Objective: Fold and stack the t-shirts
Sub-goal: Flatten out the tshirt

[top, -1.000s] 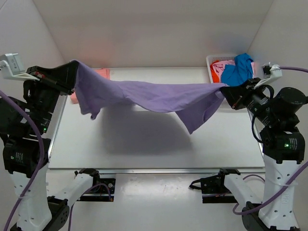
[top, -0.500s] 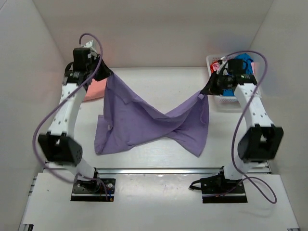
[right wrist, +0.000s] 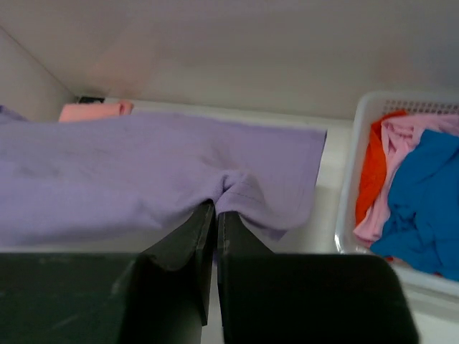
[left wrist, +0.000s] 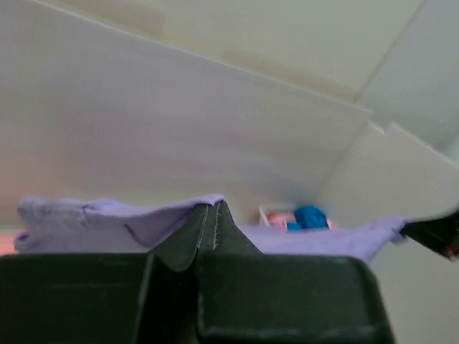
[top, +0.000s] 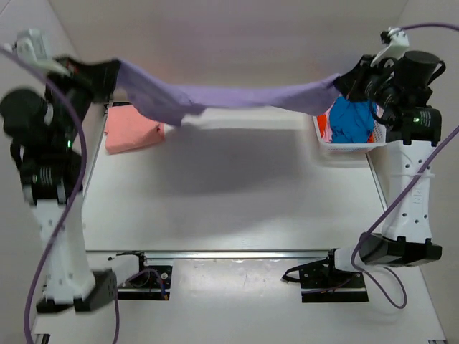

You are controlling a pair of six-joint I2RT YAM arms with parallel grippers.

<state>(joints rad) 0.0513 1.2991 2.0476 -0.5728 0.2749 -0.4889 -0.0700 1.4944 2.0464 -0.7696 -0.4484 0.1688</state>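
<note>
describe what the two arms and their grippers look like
Both the left arm and right arm have white links, bulky black joint housings with a small green light, and a purple cable looping alongside. The left gripper and right gripper have plain black wedge fingers.

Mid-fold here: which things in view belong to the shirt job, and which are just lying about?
Job: lavender t-shirt, stretched between the left arm's fingers and the right arm's fingers; folded salmon-pink t-shirt; blue t-shirt, orange-red t-shirt, pink t-shirt in the white lattice basket.
Lying about: that basket; the table.

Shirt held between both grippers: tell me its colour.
Lavender-purple shirt, clearest in top external view.
</note>
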